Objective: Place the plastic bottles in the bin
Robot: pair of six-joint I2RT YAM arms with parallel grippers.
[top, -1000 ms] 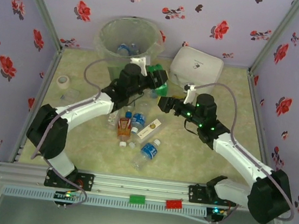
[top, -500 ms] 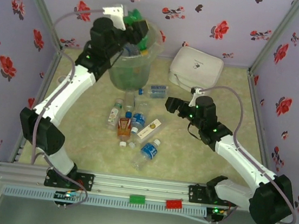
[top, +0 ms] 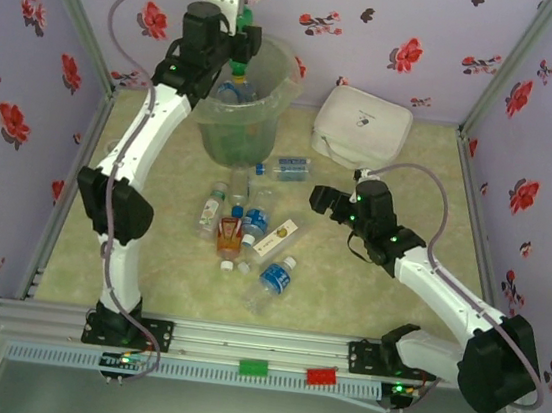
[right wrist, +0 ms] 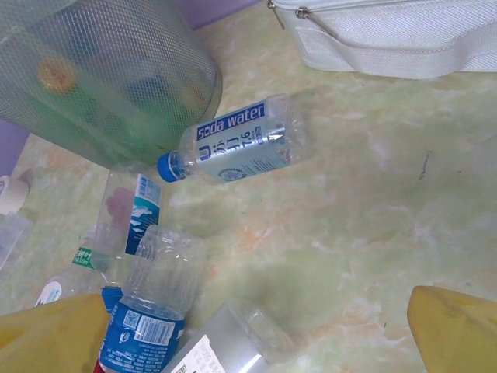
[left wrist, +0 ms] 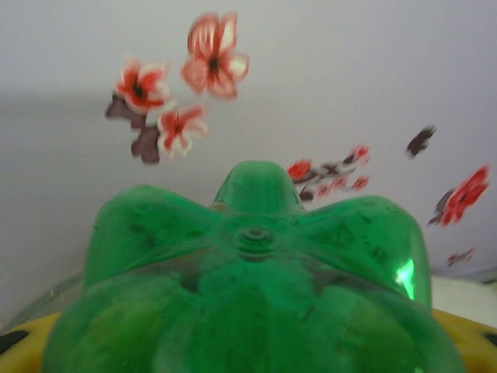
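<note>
Plastic bottles lie loose in a cluster near the middle of the tabletop, a pale green-beige surface with a marbled pattern. Most are clear with blue labels, and an amber one lies just beside a clear one with a white label. A soda-water bottle lies on its side near the foot of the bin, which stands at the far edge and has bottles inside. The left gripper hangs over the bin's rim, clamped on a green bottle whose base faces the wrist camera. The right gripper hovers above the table with its jaws spread wide and nothing between them. A white box sits to the right of the bin, and a tape roll lies near the left wall. Lilac walls printed with red flowers enclose three sides, and metal posts stand at the corners.
</note>
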